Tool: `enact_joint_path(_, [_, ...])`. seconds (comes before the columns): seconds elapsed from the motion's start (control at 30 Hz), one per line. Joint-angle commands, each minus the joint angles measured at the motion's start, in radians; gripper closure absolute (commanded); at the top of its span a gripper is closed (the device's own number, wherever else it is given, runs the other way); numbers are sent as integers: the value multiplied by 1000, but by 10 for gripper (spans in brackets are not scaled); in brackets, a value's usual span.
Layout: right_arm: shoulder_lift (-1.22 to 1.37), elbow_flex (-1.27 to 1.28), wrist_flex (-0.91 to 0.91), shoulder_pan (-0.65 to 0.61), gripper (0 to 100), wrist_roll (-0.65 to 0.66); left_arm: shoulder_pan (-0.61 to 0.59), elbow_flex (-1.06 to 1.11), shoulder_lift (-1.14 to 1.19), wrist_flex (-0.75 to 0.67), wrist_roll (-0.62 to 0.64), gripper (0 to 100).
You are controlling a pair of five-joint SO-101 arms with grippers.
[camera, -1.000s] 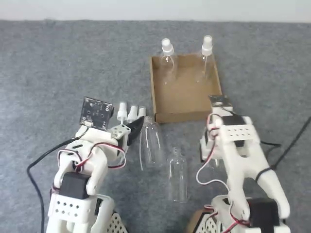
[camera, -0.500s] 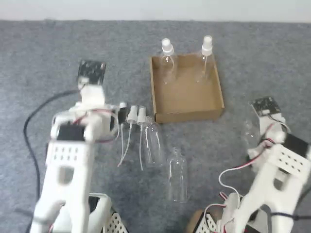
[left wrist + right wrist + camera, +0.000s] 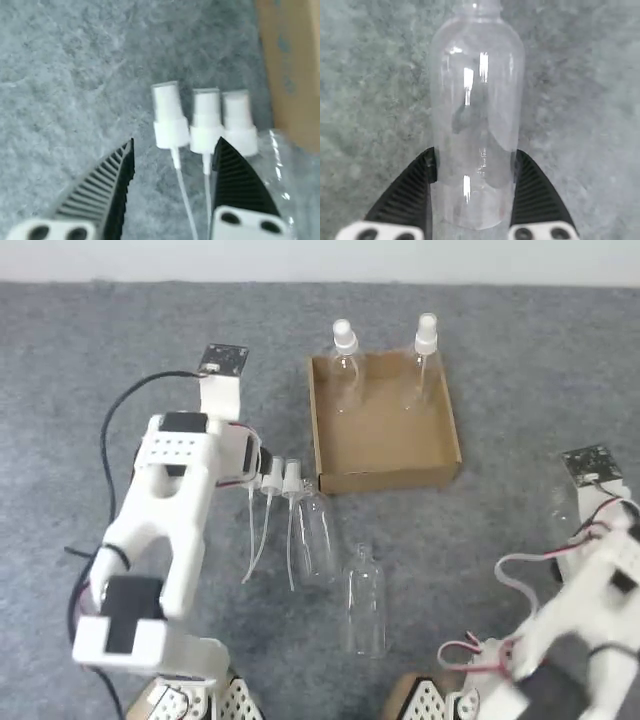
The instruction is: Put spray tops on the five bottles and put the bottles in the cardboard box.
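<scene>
The left tool (image 3: 175,144) hangs with its jaws apart over three spray tops (image 3: 206,120) that lie side by side, touching, on the grey worktop (image 3: 100,360) just beside the cardboard box (image 3: 385,435). Because the tops are packed so tightly, closing here could catch two at once, or pinch a thin dip tube rather than a cap and bend it. A glancing finger could also scatter the row toward the two loose bottles (image 3: 315,530) lying next to them, which look free to roll. The right tool (image 3: 474,154) is clamped on the lower body of a clear bottle (image 3: 475,100), well apart from the tops on the other side of the worktop. That wall looks smooth and thin, so the bottle may slip, twist in the grip or dent if squeezed harder. Either fault would tilt the neck and make threading a tube into it likely to miss. Two capped bottles (image 3: 345,360) already stand at the far wall of the box, so a careless placement might topple them.
</scene>
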Motion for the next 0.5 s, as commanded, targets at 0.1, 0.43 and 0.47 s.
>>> enact_joint_path(0.1, [278,-235,-24,19,992,8,-55,-90,110,-92,21,803])
enact_joint_path(0.43, [343,-270,-35,7,992,-132,-21,-151,238,-92,20,813])
enact_joint_path(0.47, [343,-275,-35,7,992,-158,-26,-151,241,-91,20,833])
